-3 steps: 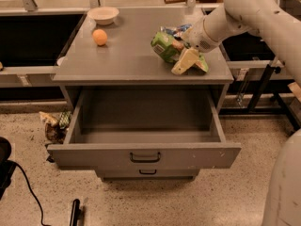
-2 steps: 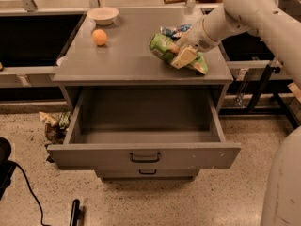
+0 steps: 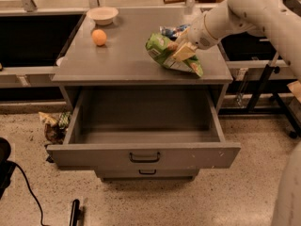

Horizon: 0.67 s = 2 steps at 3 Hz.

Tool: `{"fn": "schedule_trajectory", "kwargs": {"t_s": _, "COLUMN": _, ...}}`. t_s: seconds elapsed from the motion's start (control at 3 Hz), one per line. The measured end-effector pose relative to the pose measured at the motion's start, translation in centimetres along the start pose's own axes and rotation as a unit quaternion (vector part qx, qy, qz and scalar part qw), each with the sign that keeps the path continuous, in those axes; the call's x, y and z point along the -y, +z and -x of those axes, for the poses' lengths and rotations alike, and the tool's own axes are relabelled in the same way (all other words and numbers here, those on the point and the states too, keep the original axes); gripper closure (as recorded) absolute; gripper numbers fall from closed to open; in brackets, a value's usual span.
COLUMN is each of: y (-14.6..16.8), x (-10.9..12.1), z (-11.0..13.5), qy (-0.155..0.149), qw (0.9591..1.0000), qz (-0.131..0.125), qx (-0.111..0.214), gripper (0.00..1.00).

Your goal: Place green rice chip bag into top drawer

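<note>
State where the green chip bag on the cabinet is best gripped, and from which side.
Grip the green rice chip bag at its puffed, raised upper middle, coming from above on the right. There the gripper sits against it. Its lower end lies flat on the cabinet.

The grey surface [image 3: 127,62] carries an orange [image 3: 99,36] well left of the jaws, a white bowl [image 3: 102,15] behind it at the back edge, and a blue-and-silver packet [image 3: 170,30] just behind the jaws. The jaws clasp the green rice chip bag [image 3: 162,51] above the surface's front right part.
</note>
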<state>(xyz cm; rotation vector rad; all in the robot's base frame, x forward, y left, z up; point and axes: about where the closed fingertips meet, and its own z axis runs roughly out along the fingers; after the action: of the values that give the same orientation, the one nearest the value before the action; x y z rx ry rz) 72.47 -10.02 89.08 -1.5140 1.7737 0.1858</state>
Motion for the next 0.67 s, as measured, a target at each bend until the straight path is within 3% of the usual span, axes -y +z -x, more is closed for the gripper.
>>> {"fn": "schedule_trajectory", "kwargs": {"t_s": 0.33, "y": -2.8, "x": -0.4, "z": 2.6, "qy": -0.024, "qw": 0.9974, "qz": -0.004, "qx": 0.069, "gripper": 1.00}}
{"fn": "schedule_trajectory", "kwargs": {"t_s": 0.67, "y": -5.7, "x": -2.3, "z": 6.2, "qy": -0.065, "qw": 0.9859, "qz": 0.016, "qx": 0.153, "gripper": 1.00}}
